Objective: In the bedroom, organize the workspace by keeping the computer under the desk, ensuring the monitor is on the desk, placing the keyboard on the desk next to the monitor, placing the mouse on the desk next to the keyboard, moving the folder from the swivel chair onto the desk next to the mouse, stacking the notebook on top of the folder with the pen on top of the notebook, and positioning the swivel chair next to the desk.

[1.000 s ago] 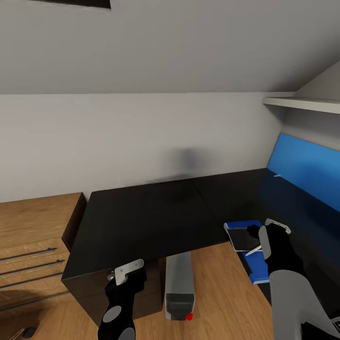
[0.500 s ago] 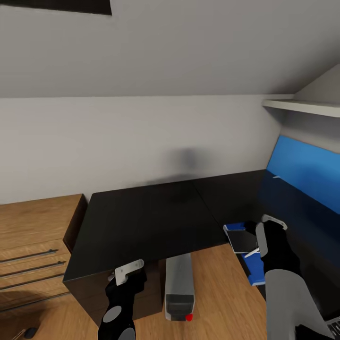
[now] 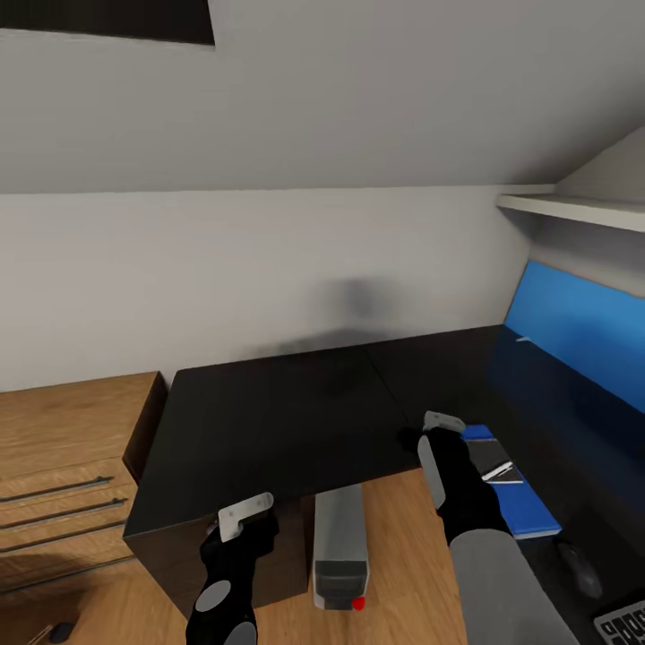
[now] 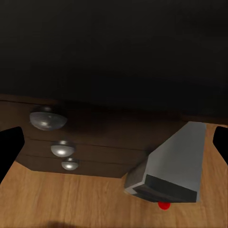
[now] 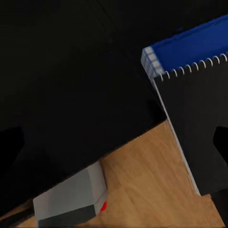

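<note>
A blue folder (image 3: 528, 512) lies on the black desk (image 3: 269, 421) at the right, with a black spiral notebook (image 3: 488, 455) on it and a white pen (image 3: 498, 471) across the notebook. My right gripper (image 3: 432, 432) hovers open over the desk's front edge, just left of that stack; its wrist view looks down on the notebook (image 5: 199, 128) and folder (image 5: 190, 47). The grey computer (image 3: 340, 542) stands under the desk. My left gripper (image 3: 238, 520) is open, low by the desk front. The blue panel (image 3: 573, 345), dark mouse (image 3: 579, 569) and keyboard (image 3: 623, 623) sit on the desk's right side.
A wooden dresser (image 3: 63, 466) stands left of the desk. The desk's own drawer unit with round metal knobs (image 4: 47, 119) is beside the computer (image 4: 171, 171). A white shelf (image 3: 573, 208) hangs above the blue panel. A small dark object (image 3: 55, 632) lies on the wooden floor.
My right gripper has drawn back to the left, away from the notebook and pen, which now lie flat on the folder. The left arm has stayed put. The camera tilted slightly.
</note>
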